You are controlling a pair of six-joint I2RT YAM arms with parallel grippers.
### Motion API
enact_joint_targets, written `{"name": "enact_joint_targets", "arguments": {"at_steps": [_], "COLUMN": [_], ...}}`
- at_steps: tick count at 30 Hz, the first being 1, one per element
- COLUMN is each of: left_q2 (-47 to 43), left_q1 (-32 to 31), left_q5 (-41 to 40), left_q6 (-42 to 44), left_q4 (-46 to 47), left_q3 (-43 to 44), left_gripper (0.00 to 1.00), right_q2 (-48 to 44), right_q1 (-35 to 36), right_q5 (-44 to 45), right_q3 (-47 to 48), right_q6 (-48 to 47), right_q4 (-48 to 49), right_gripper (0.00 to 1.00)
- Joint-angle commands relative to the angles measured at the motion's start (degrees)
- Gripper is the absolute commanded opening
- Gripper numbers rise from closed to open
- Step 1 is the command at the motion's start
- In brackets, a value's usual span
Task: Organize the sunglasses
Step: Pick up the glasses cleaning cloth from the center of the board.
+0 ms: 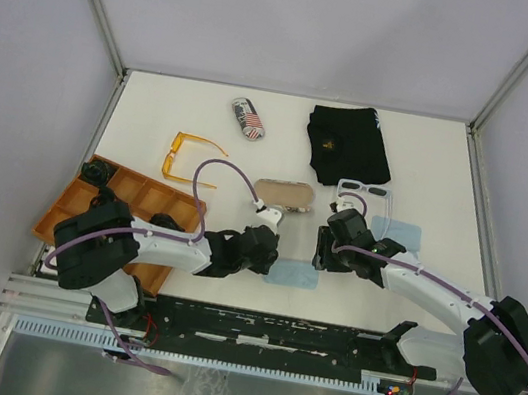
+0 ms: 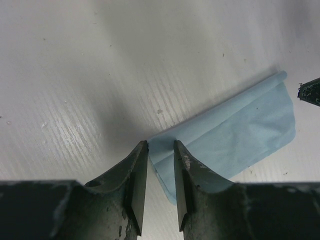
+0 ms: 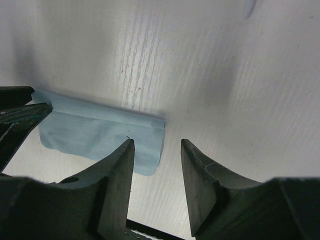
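Near edge of the bench, mid-span: your two arms converge on a cloth, not on the eyewear. The orange tray (image 1: 132, 198) fills the near-left corner, and a black fabric (image 1: 349, 146) lies toward the far edge, right of the middle. Between the wrists lies a folded light blue cloth (image 1: 291, 275), flat on the surface.

The left gripper (image 2: 160, 144) is parted only narrowly, its fingertips straddling one corner of the cloth. It has not yet bitten the fabric. The right gripper (image 3: 157, 142) gapes wider over the opposite end and holds nothing.

The amber sunglasses (image 1: 189, 158) lie between the tray and the far edge, left of the middle. The white sunglasses (image 1: 367, 190) lie right of the middle, just beside the black fabric and near your right wrist.

Watch three things, judged from this layout:
- **Thin cloth:** it could slip the fingers, so they scrape the bench and come up empty.
- **Crowded wrists:** the two grippers are close enough to knock together if both close in.
- **White pair:** a swing of the right wrist toward the far edge could sweep it aside.

The left arm's cable (image 1: 211, 163) loops close by the amber pair and the tan case (image 1: 284, 196), and a snag there would drag them.
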Motion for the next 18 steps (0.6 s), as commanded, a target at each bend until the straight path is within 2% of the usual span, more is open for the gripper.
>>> {"name": "enact_joint_targets", "arguments": {"at_steps": [1, 18], "left_q2": [1.5, 1.1], "left_q1": [-0.7, -0.8], "left_q5": [-0.1, -0.6], "left_q6": [-2.3, -1.1], "left_q4": [-0.9, -0.9], "left_q3": [1.5, 1.5], "left_gripper": [0.32, 0.04], "right_q2": [-0.3, 0.0], "right_q1": [-0.1, -0.1], "right_q5": [0.1, 0.3], "right_q3": [0.7, 0.2], "right_q6": [-0.4, 0.8], "right_q4": [1.9, 3.3], "right_gripper": [0.5, 0.52]}}
